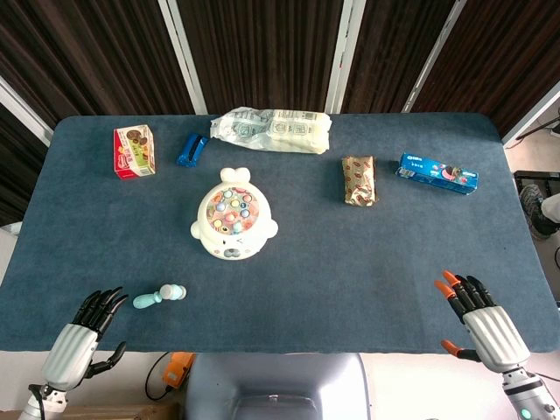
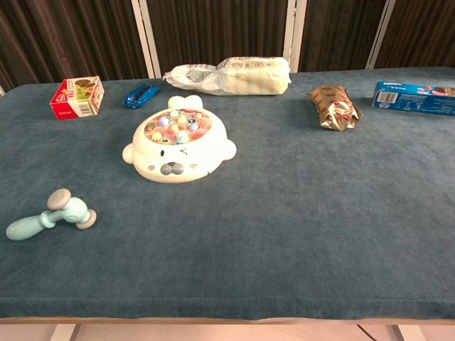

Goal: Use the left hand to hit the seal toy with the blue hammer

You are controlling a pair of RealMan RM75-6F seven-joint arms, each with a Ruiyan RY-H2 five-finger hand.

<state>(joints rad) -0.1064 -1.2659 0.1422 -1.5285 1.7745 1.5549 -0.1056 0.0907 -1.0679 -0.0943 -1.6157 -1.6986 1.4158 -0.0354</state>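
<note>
The pale blue plastic toy hammer (image 1: 158,297) lay on its side near the front left edge of the dark blue felt-covered bench (image 1: 367,262), its handle pointing toward my left hand (image 1: 90,325) and its grey-capped head toward the middle of the bench. The white seal-shaped toy with its cluster of pastel pegs (image 1: 232,224) sat well beyond it, up and to the right, facing the front edge. My left hand hovered just beside the handle's end, fingers (image 1: 107,302) spread apart and holding nothing; my right hand (image 1: 477,315) hovered at the far right front corner, also spread and empty, well apart from everything. I judged the step in hand to be the grasp, not yet made. To do it well I meant to slide the left hand over the handle, not the head, and close around the handle's middle so the head stayed free to swing. The handle looked short and smooth, so a loose grip risked it twisting on the strike. Farther back lay a small red carton (image 1: 135,151), a blue stapler-like object (image 1: 191,150), a clear plastic bag (image 1: 273,129), a brown foil packet (image 1: 359,179) and a blue biscuit box (image 1: 437,173), none in the swing's path.
</note>
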